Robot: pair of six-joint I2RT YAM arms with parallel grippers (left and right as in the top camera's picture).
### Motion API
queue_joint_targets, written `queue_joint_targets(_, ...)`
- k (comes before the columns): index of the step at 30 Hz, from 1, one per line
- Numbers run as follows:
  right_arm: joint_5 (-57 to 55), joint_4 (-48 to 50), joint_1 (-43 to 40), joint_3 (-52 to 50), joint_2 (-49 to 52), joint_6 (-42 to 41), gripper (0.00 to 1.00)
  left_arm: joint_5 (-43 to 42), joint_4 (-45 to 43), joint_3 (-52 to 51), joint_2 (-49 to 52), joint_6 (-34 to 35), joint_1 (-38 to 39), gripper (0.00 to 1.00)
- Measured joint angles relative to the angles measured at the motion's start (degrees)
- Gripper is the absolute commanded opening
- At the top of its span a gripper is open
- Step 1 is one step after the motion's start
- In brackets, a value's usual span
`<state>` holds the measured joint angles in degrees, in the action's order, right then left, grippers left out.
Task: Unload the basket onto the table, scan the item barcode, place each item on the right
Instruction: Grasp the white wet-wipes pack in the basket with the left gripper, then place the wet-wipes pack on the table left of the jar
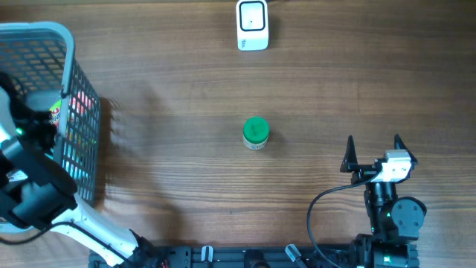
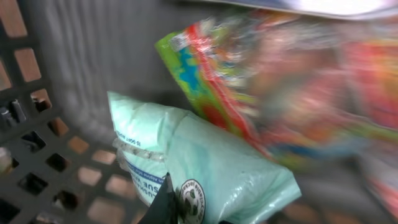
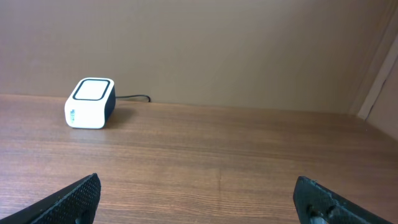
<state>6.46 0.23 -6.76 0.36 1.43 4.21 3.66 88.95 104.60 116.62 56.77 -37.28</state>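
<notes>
Mint-green pouch (image 2: 217,171), well above the basket's floor, sits pinched in the closed left gripper (image 2: 166,202) — a thin edge hold that could slip on the lift toward the scanner (image 1: 252,24) — right gripper (image 1: 373,145) spread wide.

A wood-grain table (image 3: 205,162) meets a plain beige wall (image 3: 217,50) under soft, even light.
</notes>
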Motion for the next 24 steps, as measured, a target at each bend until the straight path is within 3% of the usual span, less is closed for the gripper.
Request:
queue_joint_targets(5, 0.00, 0.00, 0.00, 0.00, 0.02, 0.00, 1.00, -6.71, 6.95, 23.06, -7.82, -2.71, 0.22, 0.04)
queue_joint_targets(10, 0.00, 0.00, 0.00, 0.00, 0.02, 0.00, 1.00, -11.37, 6.64, 27.43, -22.47, -4.04, 9.57, 0.04)
queue_joint_targets(15, -0.02, 0.02, 0.00, 0.00, 0.00, 0.00, 1.00, -1.07, 7.08, 27.23, -26.60, -4.24, 33.46, 0.04)
queue_joint_targets(19, 0.00, 0.02, 0.00, 0.00, 0.00, 0.00, 1.00, 7.72, 5.73, 19.39, -23.39, -0.98, 50.99, 0.04)
queue_joint_targets(24, 0.00, 0.00, 0.00, 0.00, 0.02, 0.00, 1.00, 10.14, -4.50, 1.68, -17.20, 7.48, 60.52, 0.04)
